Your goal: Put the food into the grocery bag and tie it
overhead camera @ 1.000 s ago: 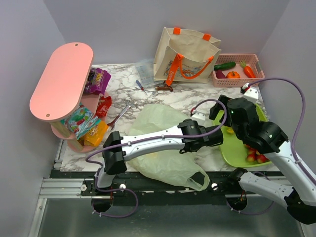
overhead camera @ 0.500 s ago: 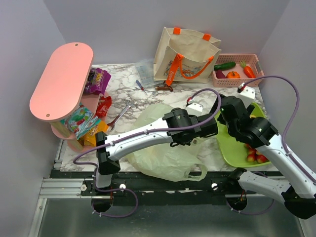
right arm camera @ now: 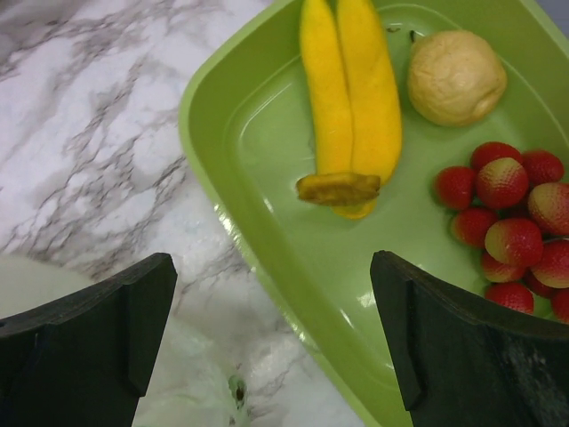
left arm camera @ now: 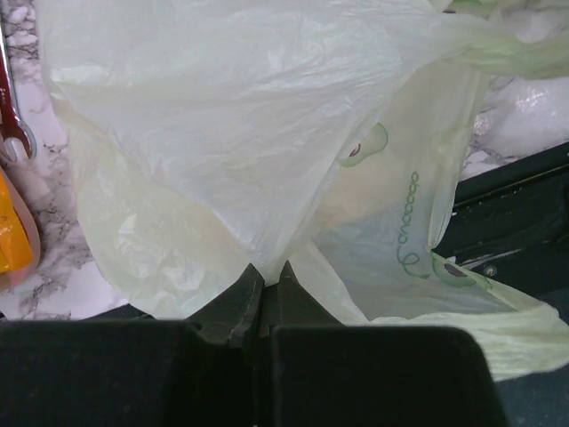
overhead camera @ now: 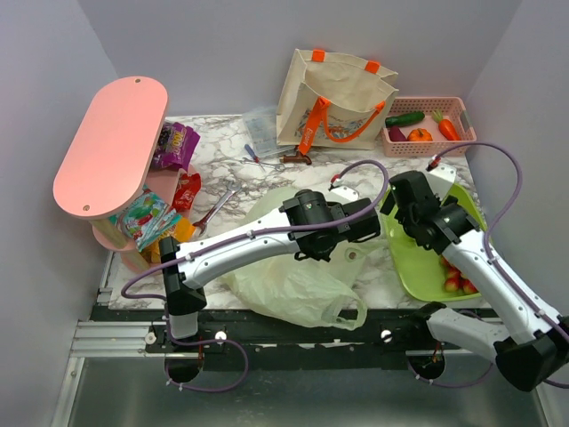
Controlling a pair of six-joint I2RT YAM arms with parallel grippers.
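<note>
The pale green grocery bag lies crumpled at the table's near edge and fills the left wrist view. My left gripper is shut on a fold of its plastic near the right side of the bag. A yellow banana bunch and a round pale yellow fruit lie on the green tray, beside red strawberries. My right gripper is open and empty, hovering over the tray's left rim. In the top view the right arm hides the banana.
A beige canvas tote stands at the back. A pink basket with vegetables is at the back right. A pink shelf with snack packets is at the left. Small tools lie behind the bag.
My left gripper has drawn back and to the left with the bag's plastic, and the bag bunched leftward. My right gripper has moved down over the tray's left rim.
</note>
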